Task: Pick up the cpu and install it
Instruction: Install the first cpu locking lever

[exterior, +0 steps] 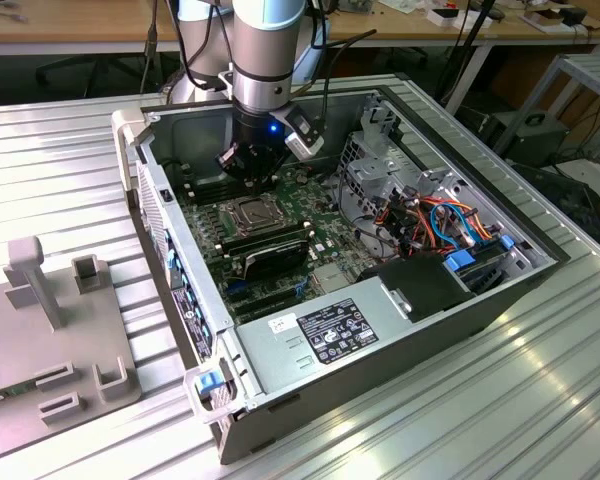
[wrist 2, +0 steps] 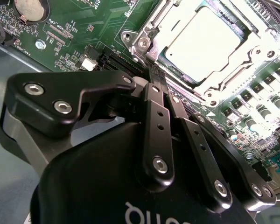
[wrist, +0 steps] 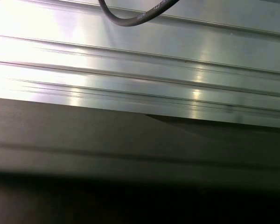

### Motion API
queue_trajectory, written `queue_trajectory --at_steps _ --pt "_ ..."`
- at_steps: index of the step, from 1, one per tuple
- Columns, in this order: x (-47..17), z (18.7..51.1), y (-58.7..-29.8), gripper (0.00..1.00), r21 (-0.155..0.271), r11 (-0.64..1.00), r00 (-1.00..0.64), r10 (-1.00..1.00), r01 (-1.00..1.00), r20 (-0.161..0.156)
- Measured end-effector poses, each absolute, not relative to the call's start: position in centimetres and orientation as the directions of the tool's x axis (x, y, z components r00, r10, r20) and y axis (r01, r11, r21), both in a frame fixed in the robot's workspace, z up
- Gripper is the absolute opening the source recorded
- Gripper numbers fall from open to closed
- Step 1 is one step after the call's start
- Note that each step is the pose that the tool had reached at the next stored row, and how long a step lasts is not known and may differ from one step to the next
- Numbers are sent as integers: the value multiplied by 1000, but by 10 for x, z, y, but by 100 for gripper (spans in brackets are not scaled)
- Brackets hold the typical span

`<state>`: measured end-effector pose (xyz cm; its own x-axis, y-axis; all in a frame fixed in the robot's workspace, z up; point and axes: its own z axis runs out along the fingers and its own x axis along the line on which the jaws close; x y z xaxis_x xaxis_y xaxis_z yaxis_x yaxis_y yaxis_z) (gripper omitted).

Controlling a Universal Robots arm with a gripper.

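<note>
— What lies at the exterior view's left?

— A grey fixture block (exterior: 55, 340) with raised posts and slots sits on the ribbed aluminium table (exterior: 480, 400), just beside the open computer case (exterior: 220, 390). The case lies on its side with its interior facing up.

— And moving rightward, where are you?

— My arm (exterior: 268, 50) comes down into the case near its back wall. My gripper (exterior: 252, 160) hangs just above the motherboard (exterior: 320, 235), near the socket (exterior: 248, 213). In the second wrist view my fingers (wrist 2: 157, 126) are pressed together, tips meeting with nothing between them, and my gripper (wrist 2: 155, 73) points at the edge of the socket frame (wrist 2: 144, 46).

— Where is the cpu?

— The cpu (wrist 2: 203, 42) sits flat inside the socket, its pale metal lid facing up, bright under the light. The metal frame surrounds it. I am not touching it; my fingertips are just beside the frame's corner.

— What is further right?

— Black memory sticks (exterior: 265, 250) beside the socket, then a power supply (exterior: 330, 335) toward the case's near edge, and a bundle of orange and blue cables (exterior: 440, 225) by the drive bays at the exterior view's right.

— And the first wrist view?

— Ribbed aluminium (wrist: 140, 70) with a black cable (wrist: 130, 16) looping across it.
</note>
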<state>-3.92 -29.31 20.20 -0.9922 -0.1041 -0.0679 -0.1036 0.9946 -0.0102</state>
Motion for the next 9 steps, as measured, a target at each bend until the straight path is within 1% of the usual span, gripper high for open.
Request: queue_trajectory --at_steps 9 --pt "-39 202 -293 11 -7 995 -992 -104 -104 -68"
